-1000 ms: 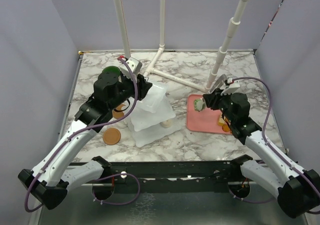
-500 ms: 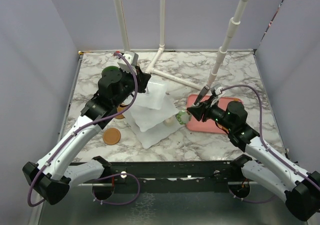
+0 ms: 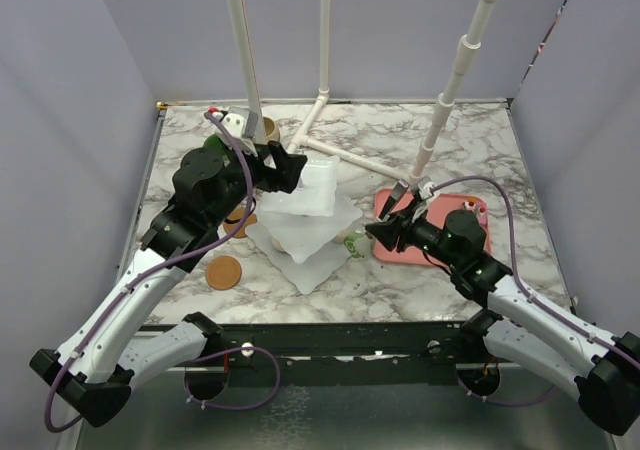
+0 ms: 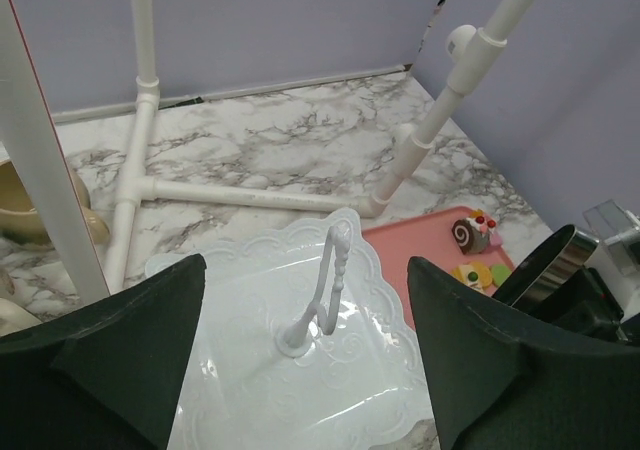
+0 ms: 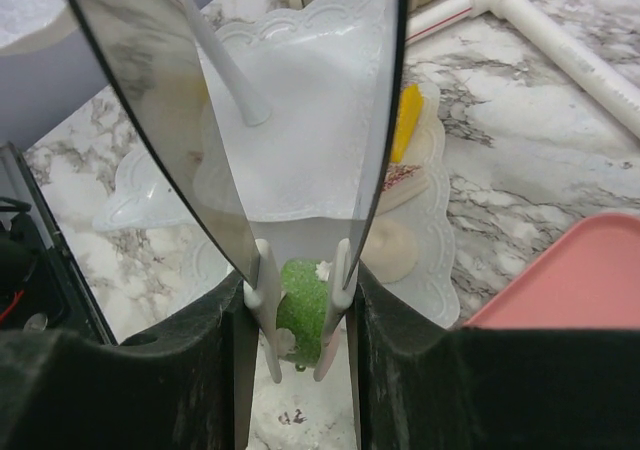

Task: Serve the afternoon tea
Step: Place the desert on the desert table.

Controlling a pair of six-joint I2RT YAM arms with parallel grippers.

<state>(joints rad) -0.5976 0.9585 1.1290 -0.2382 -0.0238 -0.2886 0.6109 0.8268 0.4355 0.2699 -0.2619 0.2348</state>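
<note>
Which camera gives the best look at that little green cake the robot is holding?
The right wrist camera: the green cake sits close up, pinched in the right gripper. The top camera shows it only as a small green speck by the edge of the tiered stand. The left wrist camera misses it.

All 3 views are lit brightly and evenly from above, and only soft, faint shadows are cast on the marble table (image 3: 500, 150). Mild glare is returned by the glossy white tiered stand (image 4: 250, 390). The dark foreground of both wrist views is rendered slightly blurred.
</note>
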